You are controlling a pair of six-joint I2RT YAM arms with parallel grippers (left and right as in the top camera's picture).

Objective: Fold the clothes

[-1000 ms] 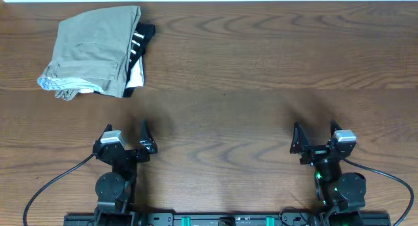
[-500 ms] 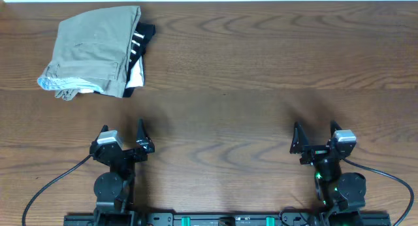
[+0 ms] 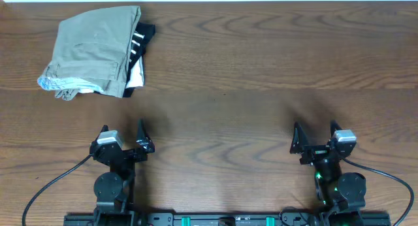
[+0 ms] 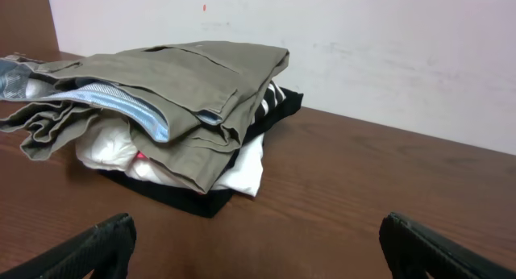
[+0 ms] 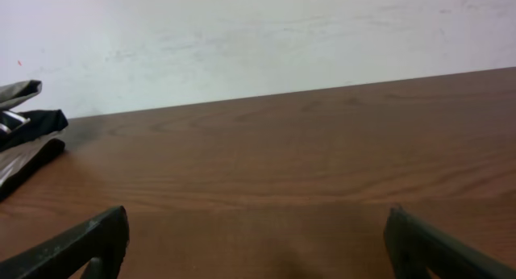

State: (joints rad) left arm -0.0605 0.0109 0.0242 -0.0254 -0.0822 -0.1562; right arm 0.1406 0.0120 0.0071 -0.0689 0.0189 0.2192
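Lying folded at the far left of the table [image 3: 261, 63], the khaki shorts [image 3: 91, 53] sit atop a striped garment [image 3: 140, 38]. Left gripper [image 3: 123, 127] and right gripper [image 3: 315, 126] hover near the front, jaws wide, empty. Risk: a deep pinch could snag the striped garment and drag both.

The shorts [image 3: 91, 49] hide most of the striped garment [image 3: 139, 39], perhaps folded.

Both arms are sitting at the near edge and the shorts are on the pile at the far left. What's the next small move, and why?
Probably reach the left pincer forward toward the khaki shorts. They lie folded over on the striped garment, on that arm's side, and both it and the right pincer stand open, holding nothing.
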